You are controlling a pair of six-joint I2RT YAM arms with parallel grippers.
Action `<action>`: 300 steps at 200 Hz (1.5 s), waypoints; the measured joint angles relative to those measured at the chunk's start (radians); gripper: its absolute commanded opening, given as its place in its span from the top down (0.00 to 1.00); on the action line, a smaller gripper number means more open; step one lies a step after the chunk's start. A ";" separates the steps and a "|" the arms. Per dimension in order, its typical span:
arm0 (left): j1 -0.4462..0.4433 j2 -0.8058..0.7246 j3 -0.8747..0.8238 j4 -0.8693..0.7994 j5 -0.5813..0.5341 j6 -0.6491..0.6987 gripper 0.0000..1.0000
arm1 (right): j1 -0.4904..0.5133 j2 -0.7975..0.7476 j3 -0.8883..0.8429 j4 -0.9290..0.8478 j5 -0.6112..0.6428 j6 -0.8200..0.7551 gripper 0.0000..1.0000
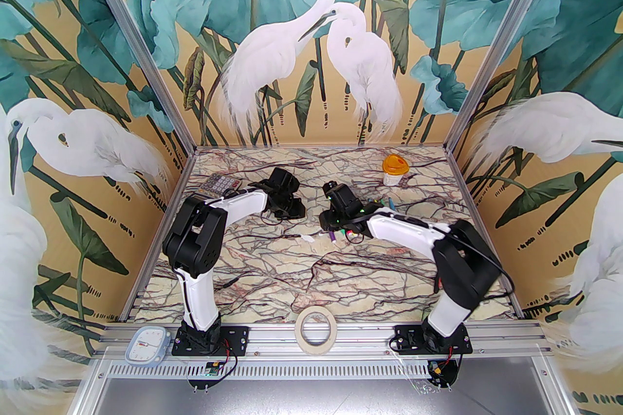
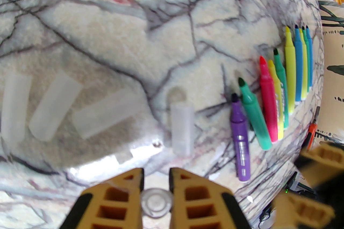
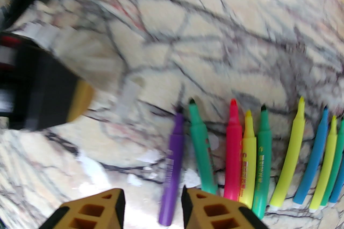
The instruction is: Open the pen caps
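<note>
Pinches one clear pen cap (image 2: 156, 202) end-on in the left hand (image 2: 156, 172), fingers together on it. Holds the right hand (image 3: 152, 191) apart, fingers to either side of the purple pen (image 3: 174, 152) at its butt end, gripping nothing. Shows four loose caps (image 2: 182, 128) lying on the marble-patterned bench (image 2: 107, 21) ahead of the left hand. Shows ten uncapped pens (image 3: 232, 147) side by side on the bench, purple one nearest the caps, tips pointing away from the right hand.

Bright, even light with faint shadows; the overhead view is sharp. In the left wrist view, white glare sits lower centre on the marble-patterned surface (image 2: 107, 21), the clear plastic caps (image 2: 53, 107) at left look soft, and the edges bow. The right wrist view is smeared with blur, the bright slim marker pens (image 3: 233, 147) least.
</note>
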 measured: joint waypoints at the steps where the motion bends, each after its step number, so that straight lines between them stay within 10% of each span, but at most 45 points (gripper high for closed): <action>1: 0.000 0.000 0.000 0.000 0.000 0.000 0.85 | 0.000 -0.002 -0.001 0.000 0.000 0.000 0.55; 151: -0.013 0.034 0.034 -0.008 -0.008 0.010 0.68 | 0.005 -0.140 -0.088 0.009 0.035 -0.027 0.50; 199: -0.013 -0.054 -0.004 -0.010 -0.074 0.031 0.40 | -0.019 -0.214 -0.131 0.016 0.037 -0.053 0.41; 253: -0.003 -0.432 -0.228 0.081 -0.333 0.136 0.01 | -0.275 -0.429 -0.228 0.077 0.058 -0.107 0.08; 300: 0.175 -0.753 -0.546 0.298 -0.443 0.200 0.01 | -0.545 -0.523 -0.403 0.248 0.166 -0.124 0.01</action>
